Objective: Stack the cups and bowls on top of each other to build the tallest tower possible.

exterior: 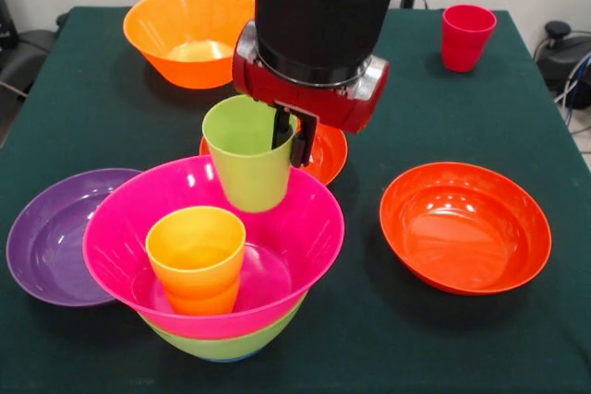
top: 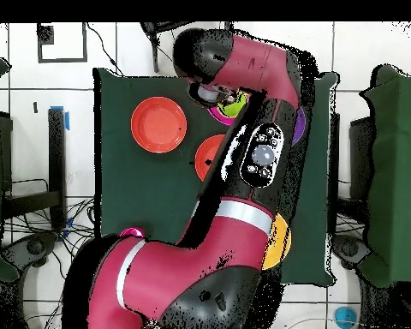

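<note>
Lime green fills the middle of my front feed: the hand (exterior: 288, 140) is clamped on the rim of the green cup (exterior: 247, 154), one dark finger inside the cup and the other outside its wall. I see the cup hanging upright in the air above the back rim of the magenta bowl (exterior: 305, 219), clear of that bowl's floor.

I take the magenta bowl as my landmark. It sits nested in a lime-green bowl (exterior: 231, 343), and with a blue bowl beneath them they form the tower (exterior: 222, 320) so far. Inside the magenta bowl, on its floor and toward its left side, stands the yellow-orange cup (exterior: 196, 260), upright and open end up. Touching the magenta bowl's left edge, partly tucked behind it, lies the purple bowl (exterior: 46, 237). Behind the magenta bowl, mostly hidden by the hand and green cup, one shallow red-orange bowl (exterior: 328, 154) shows. To its right, apart from it, the other red-orange bowl (exterior: 464, 226) rests on the green worktop (exterior: 443, 339). Far behind it to the left sits the deep orange bowl (exterior: 189, 34), and far behind to the right stands the red cup (exterior: 466, 36)
</note>
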